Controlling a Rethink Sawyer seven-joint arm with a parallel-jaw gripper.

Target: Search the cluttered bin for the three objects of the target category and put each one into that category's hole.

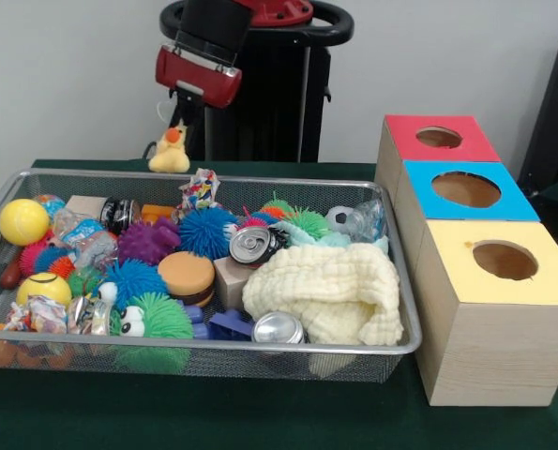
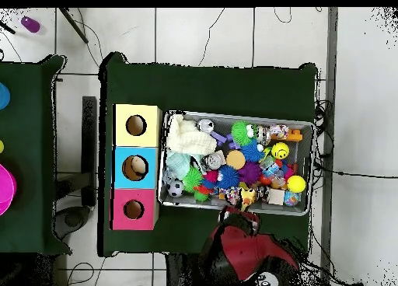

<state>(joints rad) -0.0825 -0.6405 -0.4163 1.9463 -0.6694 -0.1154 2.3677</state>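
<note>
The silver wire mesh bin lies on the green table, full of toys; it also shows in the overhead view. My gripper hangs over the bin's far rim, left of centre, shut on a yellow plush duck with an orange beak. In the overhead view the duck shows at the bin's edge nearest the robot, under the arm. The red-surround hole tops the farthest part of the wooden box, right of the bin, and also shows in the overhead view. I see no striped tiger.
The blue-surround hole and yellow-surround hole sit nearer on the same box. In the bin lie a cream knitted cloth, spiky balls, drink cans, a yellow ball and a toy burger.
</note>
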